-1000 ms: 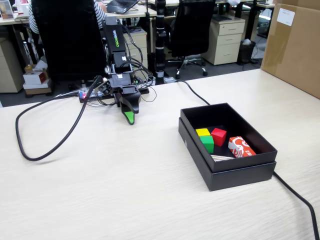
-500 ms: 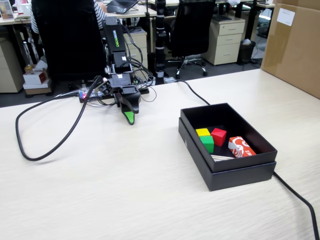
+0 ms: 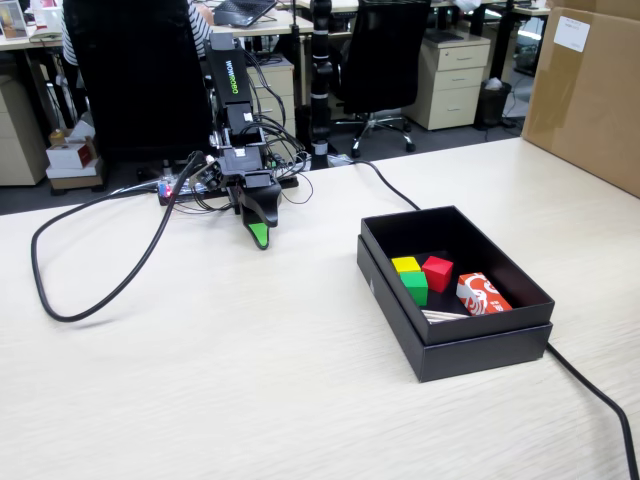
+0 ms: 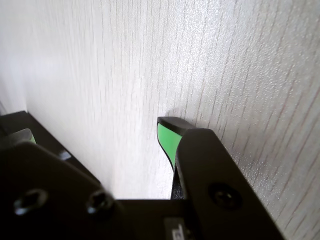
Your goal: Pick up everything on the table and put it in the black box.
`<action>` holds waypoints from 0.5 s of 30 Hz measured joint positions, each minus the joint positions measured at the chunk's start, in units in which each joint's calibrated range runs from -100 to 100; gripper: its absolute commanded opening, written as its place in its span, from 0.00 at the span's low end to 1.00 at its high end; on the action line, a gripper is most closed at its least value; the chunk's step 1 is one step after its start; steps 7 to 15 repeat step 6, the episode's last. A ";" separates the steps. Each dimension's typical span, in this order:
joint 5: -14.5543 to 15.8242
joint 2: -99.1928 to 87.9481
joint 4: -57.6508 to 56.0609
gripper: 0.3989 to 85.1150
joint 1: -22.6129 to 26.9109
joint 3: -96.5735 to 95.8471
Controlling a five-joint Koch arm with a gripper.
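Observation:
The black box (image 3: 395, 285) stands on the table to the right in the fixed view. Inside it lie a yellow cube (image 3: 405, 264), a green cube (image 3: 415, 288), a red cube (image 3: 437, 272), a red-and-white block (image 3: 482, 294) and a thin silvery item (image 3: 443, 315). My gripper (image 3: 258, 238) hangs folded under the arm, tip down at the table, left of the box and apart from it. In the wrist view my gripper (image 4: 95, 132) shows bare tabletop between its two green-padded fingers (image 4: 167, 140). It holds nothing.
A thick black cable (image 3: 110, 290) loops across the table's left side, and another (image 3: 590, 390) runs past the box's right corner. A large cardboard box (image 3: 590, 95) stands at the far right. Office chairs and desks lie beyond the far edge.

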 measured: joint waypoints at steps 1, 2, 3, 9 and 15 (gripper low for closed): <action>-0.05 0.00 0.00 0.56 0.05 -0.09; -0.05 -0.13 0.00 0.56 0.05 -0.09; 0.00 -0.13 0.00 0.56 0.05 -0.09; -0.05 -0.13 0.00 0.56 0.00 -0.09; -0.05 -0.13 0.00 0.56 0.00 -0.09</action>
